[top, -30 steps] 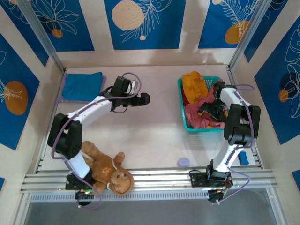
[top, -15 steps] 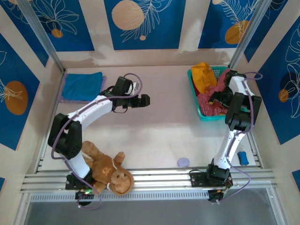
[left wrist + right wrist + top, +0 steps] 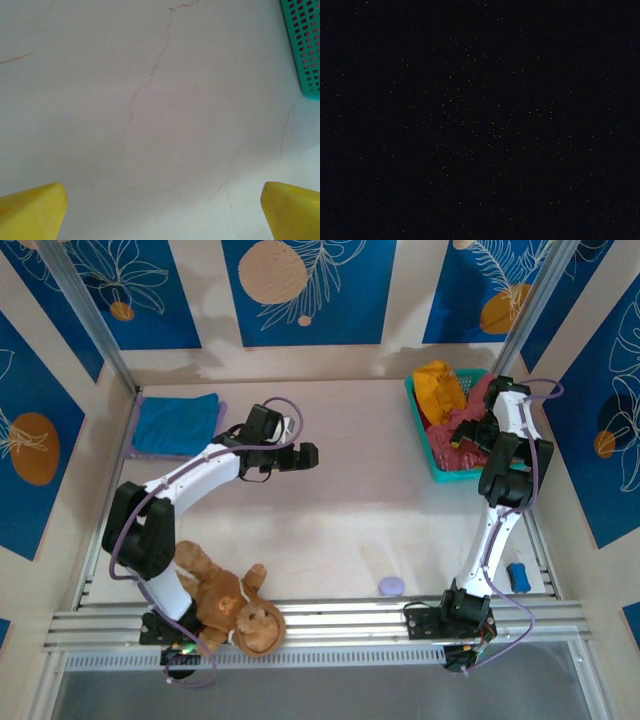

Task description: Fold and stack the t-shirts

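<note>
A blue t-shirt [image 3: 176, 422] lies folded flat at the back left of the table. A mustard-yellow shirt [image 3: 437, 385] and crumpled pink and dark red cloth [image 3: 460, 432] sit heaped in the teal mesh basket [image 3: 430, 445] at the back right. My right gripper [image 3: 472, 433] is down among that cloth, its fingers hidden, and the right wrist view is black. My left gripper [image 3: 308, 453] hovers over bare table near the middle. Its yellow fingertips [image 3: 31, 212] stand wide apart with nothing between them, and the basket's corner [image 3: 306, 47] is at the upper right of the left wrist view.
A brown plush monkey [image 3: 228, 605] lies at the front left beside the left arm's base. A small lilac disc [image 3: 391, 586] and a blue object [image 3: 517, 575] rest near the front right. Aluminium rails [image 3: 320, 620] run along the front edge, and walls close in on both sides.
The basket with its cloth has slid toward the back right corner, along with the right arm. The left arm has stayed still.
</note>
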Motion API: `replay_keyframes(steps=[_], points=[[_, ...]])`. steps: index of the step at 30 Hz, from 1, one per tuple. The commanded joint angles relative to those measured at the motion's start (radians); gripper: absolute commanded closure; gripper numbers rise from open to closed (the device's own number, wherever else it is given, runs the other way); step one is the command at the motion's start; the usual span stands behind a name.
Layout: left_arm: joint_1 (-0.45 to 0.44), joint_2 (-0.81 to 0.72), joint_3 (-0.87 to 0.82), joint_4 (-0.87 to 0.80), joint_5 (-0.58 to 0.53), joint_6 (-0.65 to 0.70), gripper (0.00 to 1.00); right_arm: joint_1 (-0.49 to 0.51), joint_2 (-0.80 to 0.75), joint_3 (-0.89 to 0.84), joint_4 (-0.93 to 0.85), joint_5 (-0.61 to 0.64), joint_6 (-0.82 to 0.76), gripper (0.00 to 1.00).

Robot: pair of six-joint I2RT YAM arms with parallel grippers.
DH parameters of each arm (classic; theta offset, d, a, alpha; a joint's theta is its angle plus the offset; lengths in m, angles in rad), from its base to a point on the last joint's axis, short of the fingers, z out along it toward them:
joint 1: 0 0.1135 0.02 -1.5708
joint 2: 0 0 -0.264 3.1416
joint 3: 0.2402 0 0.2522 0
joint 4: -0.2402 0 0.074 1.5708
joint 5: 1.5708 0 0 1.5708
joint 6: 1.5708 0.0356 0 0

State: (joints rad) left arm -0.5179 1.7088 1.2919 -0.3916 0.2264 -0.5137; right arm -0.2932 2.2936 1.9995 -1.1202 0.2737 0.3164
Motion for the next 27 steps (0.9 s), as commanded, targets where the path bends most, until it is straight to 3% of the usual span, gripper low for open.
replay_keyframes(steps=[1, 5, 10, 15, 23, 27], points=[[-0.007, -0.027, -0.005, -0.028, -0.001, 0.015, 0.01, 0.027, -0.061, -0.019, 0.03, -0.038, 0.009, 0.01], [-0.008, -0.037, 0.0, -0.026, -0.003, 0.023, 0.01, 0.048, -0.202, -0.056, 0.007, -0.061, 0.016, 0.01], [-0.01, -0.028, -0.009, 0.02, 0.011, -0.012, 0.01, 0.071, -0.258, -0.012, -0.031, -0.053, 0.007, 0.01], [-0.032, -0.025, -0.041, 0.106, 0.025, -0.065, 0.01, 0.067, -0.19, 0.108, -0.076, -0.002, -0.007, 0.0], [-0.049, 0.041, -0.037, 0.162, 0.065, -0.064, 0.01, 0.064, -0.037, 0.343, -0.12, 0.018, -0.042, 0.08], [-0.05, 0.082, -0.008, 0.166, 0.096, -0.067, 0.01, 0.062, 0.004, 0.363, -0.099, 0.075, -0.025, 0.11]])
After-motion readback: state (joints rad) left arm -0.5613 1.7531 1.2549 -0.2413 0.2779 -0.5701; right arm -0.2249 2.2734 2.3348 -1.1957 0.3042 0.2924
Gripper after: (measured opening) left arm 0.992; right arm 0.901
